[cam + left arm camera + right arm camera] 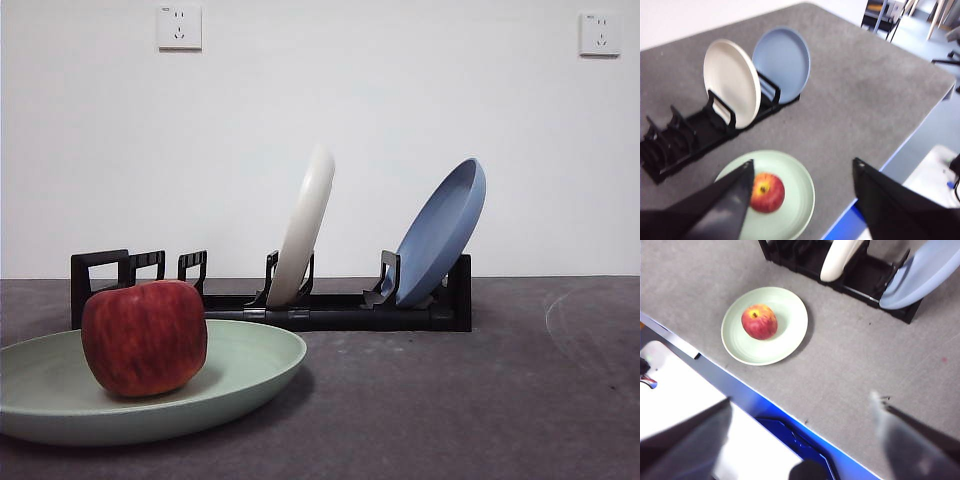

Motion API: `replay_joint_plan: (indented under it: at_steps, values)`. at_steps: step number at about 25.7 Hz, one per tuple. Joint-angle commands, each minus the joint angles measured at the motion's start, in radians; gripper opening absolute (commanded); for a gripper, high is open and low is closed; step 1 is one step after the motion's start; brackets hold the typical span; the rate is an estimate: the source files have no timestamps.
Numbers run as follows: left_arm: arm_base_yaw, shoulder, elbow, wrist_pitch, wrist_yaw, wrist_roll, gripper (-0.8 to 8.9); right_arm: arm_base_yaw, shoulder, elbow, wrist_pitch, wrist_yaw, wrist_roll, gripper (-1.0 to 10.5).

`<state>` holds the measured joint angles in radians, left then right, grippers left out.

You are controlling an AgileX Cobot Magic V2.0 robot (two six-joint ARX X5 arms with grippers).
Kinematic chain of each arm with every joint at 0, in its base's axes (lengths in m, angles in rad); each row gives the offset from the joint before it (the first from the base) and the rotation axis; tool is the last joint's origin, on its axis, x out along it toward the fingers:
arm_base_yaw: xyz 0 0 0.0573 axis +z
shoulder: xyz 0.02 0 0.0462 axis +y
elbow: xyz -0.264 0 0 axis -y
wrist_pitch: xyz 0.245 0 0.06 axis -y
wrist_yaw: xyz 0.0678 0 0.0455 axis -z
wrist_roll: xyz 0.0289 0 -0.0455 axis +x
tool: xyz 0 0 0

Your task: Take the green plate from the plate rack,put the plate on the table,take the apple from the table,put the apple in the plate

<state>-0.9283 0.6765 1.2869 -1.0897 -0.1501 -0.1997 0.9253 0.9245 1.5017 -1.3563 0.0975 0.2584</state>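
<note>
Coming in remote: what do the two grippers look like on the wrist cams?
Left gripper: two matte black jaws, broad at the base and tapering to blunt points. Right gripper: the same wedge shape, but blurred and greyer. No cables, markings or arm links show in either view.

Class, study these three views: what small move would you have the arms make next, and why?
Probably none beyond keeping both arms clear: the apple already sits in the green plate on the table, in front of the plate rack. The left gripper and right gripper are open, high above, holding nothing.
</note>
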Motion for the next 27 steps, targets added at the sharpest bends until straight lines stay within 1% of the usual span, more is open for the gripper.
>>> replay_joint_plan:
  at_steps: [1,2,4,12,15,27]
  values:
    - [0.000,0.017,-0.003,-0.029,0.001,-0.009,-0.22,0.003,0.000,-0.010,-0.024,0.000,0.005,0.8]
    - [0.000,0.024,-0.003,-0.045,0.002,-0.005,-0.08,0.003,0.000,-0.010,-0.024,0.000,-0.005,-0.1]
    - [0.000,0.037,-0.003,-0.069,0.001,-0.006,-0.08,0.003,0.000,-0.010,-0.024,0.000,-0.005,-0.1]
    - [0.000,0.050,-0.003,-0.072,0.000,-0.006,-0.08,0.003,0.000,-0.010,-0.023,0.000,-0.003,-0.1]
    - [0.000,0.052,-0.003,-0.071,0.000,-0.009,-0.04,0.003,0.000,-0.010,-0.023,0.001,0.034,0.0]
    - [0.000,0.080,-0.003,-0.071,0.000,-0.008,-0.04,0.003,0.009,-0.010,-0.023,0.001,0.026,0.0]
